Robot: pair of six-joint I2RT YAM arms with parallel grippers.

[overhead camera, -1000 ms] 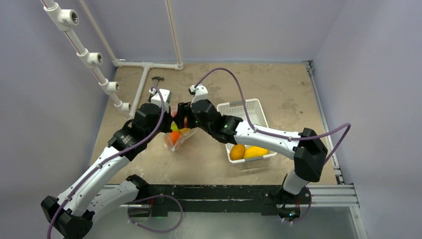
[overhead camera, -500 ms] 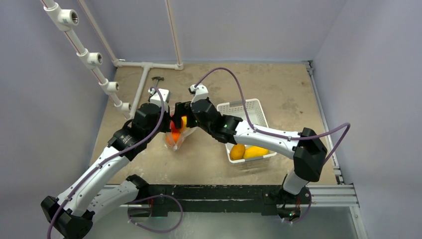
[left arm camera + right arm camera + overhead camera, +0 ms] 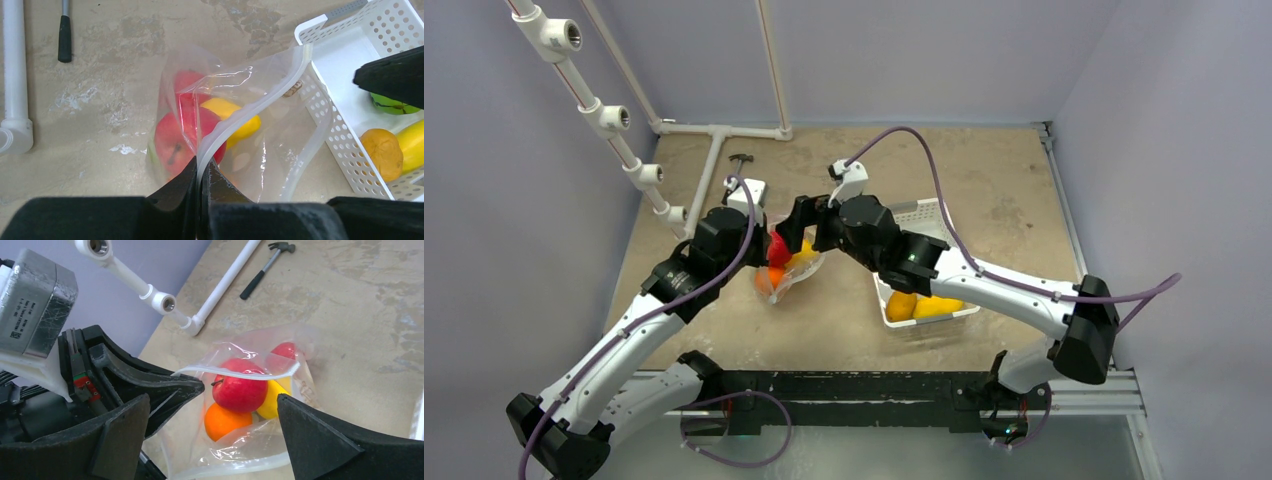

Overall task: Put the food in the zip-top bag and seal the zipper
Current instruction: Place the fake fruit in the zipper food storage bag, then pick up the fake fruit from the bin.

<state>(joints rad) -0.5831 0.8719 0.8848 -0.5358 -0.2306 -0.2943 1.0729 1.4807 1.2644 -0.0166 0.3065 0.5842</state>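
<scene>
The zip-top bag (image 3: 790, 274) lies open on the table, and it holds a red apple (image 3: 240, 390), an orange (image 3: 225, 421), a yellow fruit (image 3: 273, 398) and another red fruit (image 3: 285, 351). My left gripper (image 3: 201, 167) is shut on the zipper (image 3: 240, 117) at the near corner of the mouth and holds that edge up. My right gripper (image 3: 207, 402) is open and empty, just above the bag's mouth. In the top view the left gripper (image 3: 767, 247) and the right gripper (image 3: 798, 228) meet over the bag.
A white slotted basket (image 3: 932, 213) stands right of the bag with an orange (image 3: 382, 152), a yellow fruit (image 3: 413, 142) and a green fruit (image 3: 393, 105) in it. A hammer (image 3: 265, 267) and white pipes (image 3: 220, 290) lie at the back left.
My right gripper has lifted back from the bag's mouth and stands open. The red apple it carried now lies in the bag. The left gripper has kept its hold.
</scene>
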